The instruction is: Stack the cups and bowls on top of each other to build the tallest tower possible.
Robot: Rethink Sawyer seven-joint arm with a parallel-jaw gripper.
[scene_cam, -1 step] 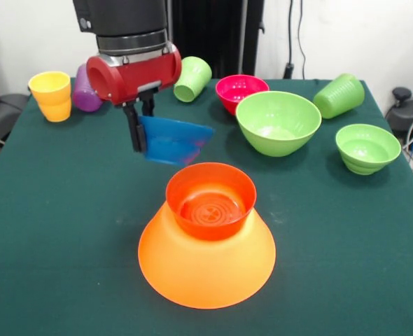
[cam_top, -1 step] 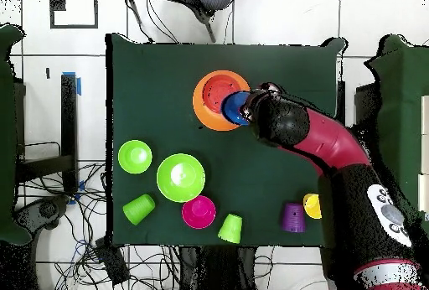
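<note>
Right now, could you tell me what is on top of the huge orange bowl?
The red-orange bowl sits upright on the inverted huge orange bowl; it looks empty. The blue bowl hangs from the tool, not stacked.

Small bowl [scene_cam, -1 step: 211, 201] atop inverted huge bowl [scene_cam, -1 step: 206, 262].

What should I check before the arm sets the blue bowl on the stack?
1. Grip: gripper holds the blue bowl by its rim, fingers shut on it. Ok.
2. Bowl attitude: tilted, not level. Not ok.
3. Base: huge orange bowl upside down on the table, red-orange bowl upright on top. Ok.
4. Red-orange bowl is empty. Ok.
5. Alignment: in the overhead view the blue bowl overlaps only the stack's edge. Not ok yet.
6. Clearance between blue bowl and red-orange rim: cannot tell.
</note>
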